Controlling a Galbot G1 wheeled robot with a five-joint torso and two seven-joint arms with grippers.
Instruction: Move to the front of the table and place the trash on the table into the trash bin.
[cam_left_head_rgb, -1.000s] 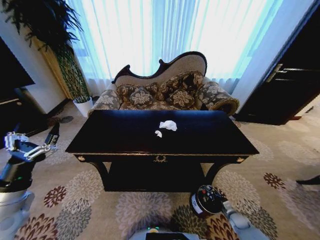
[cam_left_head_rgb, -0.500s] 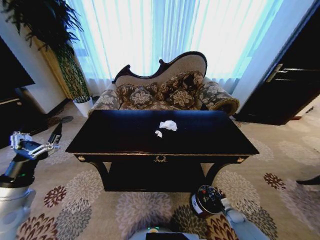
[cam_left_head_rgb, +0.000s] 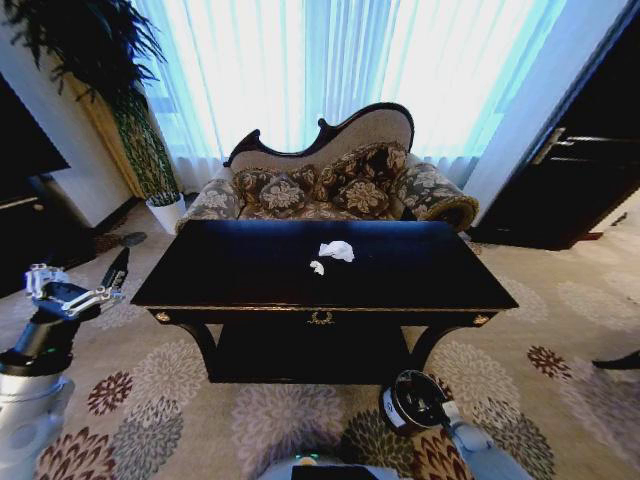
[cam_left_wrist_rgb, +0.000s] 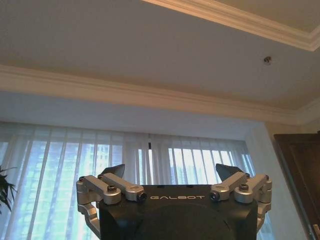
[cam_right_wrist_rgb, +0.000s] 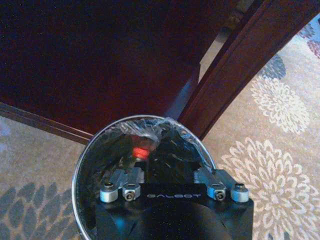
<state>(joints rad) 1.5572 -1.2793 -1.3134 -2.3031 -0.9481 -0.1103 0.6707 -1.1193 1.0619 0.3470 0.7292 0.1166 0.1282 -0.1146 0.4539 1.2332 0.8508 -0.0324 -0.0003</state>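
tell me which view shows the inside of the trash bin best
The right wrist view: it looks straight down into the trash bin, showing its clear liner, rim and a red-capped item inside, with the right gripper over the opening. The head view shows the bin only small, beside the table. The left wrist view faces curtains and ceiling.

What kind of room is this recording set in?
Most likely a furnished living room or hotel lounge: a patterned sofa before sheer curtains, a dark glossy table on floral carpet, and a potted plant in the corner.

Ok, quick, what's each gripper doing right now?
Left gripper: open, empty, raised left of the table.
Right gripper: over the trash bin; opening.
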